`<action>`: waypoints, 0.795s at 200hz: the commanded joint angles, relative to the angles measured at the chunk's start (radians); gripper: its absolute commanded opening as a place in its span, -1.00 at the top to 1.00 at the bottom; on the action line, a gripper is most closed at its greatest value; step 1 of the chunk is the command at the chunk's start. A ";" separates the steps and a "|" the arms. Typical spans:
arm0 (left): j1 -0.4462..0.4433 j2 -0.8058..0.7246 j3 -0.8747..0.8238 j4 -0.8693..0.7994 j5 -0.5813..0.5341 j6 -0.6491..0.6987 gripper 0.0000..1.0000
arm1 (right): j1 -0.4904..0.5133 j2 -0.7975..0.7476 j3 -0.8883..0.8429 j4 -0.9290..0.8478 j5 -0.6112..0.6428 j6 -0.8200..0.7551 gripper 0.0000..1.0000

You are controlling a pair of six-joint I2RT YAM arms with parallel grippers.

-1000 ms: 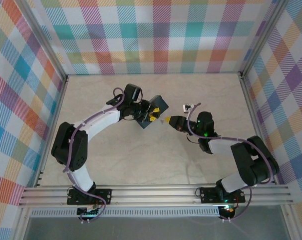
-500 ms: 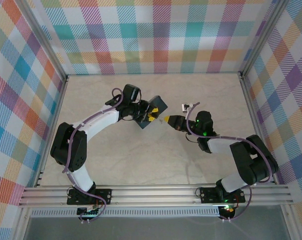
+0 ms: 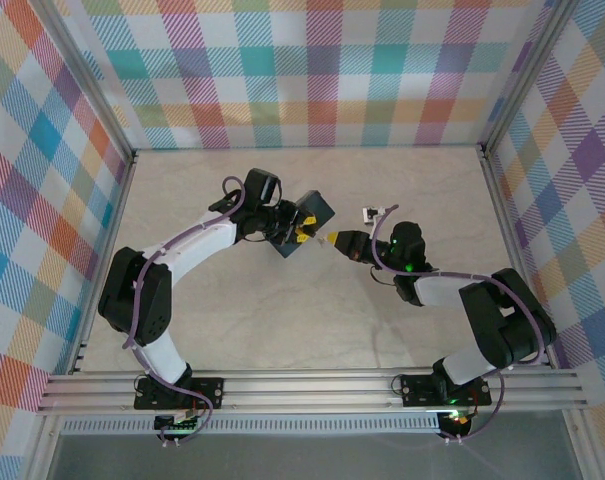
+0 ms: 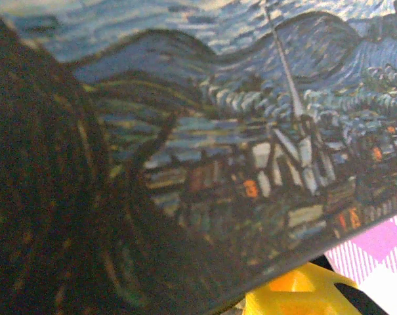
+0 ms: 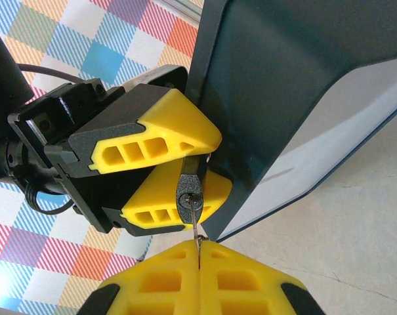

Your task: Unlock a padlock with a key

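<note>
The pale table [image 3: 282, 330] carries both arms, the left arm [image 3: 182, 250] curving in from the left and the right arm [image 3: 462, 295] from the right, so that they meet near the middle. A square dark-blue tin [image 3: 320, 208] lies just beside the left tool [image 3: 300, 232]. Its painted lid [image 4: 218, 131] sits close in front of the left wrist camera, with one yellow finger [image 4: 296, 292] showing under its edge. From the right wrist, the tin's plain side [image 5: 283, 98] rises just behind the left tool [image 5: 208, 164], whose yellow fingers are clamped on the small padlock [image 5: 189, 187], keyhole facing out. The right tool [image 5: 199, 252] has its fingers pressed together on the key [image 5: 196, 226], whose thin blade reaches up into the keyhole.
</note>
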 commanded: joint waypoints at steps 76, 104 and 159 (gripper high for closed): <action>0.001 -0.063 -0.002 0.082 0.027 -0.005 0.92 | 0.039 0.059 0.074 0.085 -0.020 -0.013 1.00; -0.005 -0.059 -0.001 0.090 0.033 -0.007 0.94 | 0.051 0.076 0.089 0.112 -0.026 -0.010 1.00; -0.009 -0.027 0.092 -0.057 0.072 0.172 0.96 | 0.054 0.047 0.086 0.075 0.008 -0.051 1.00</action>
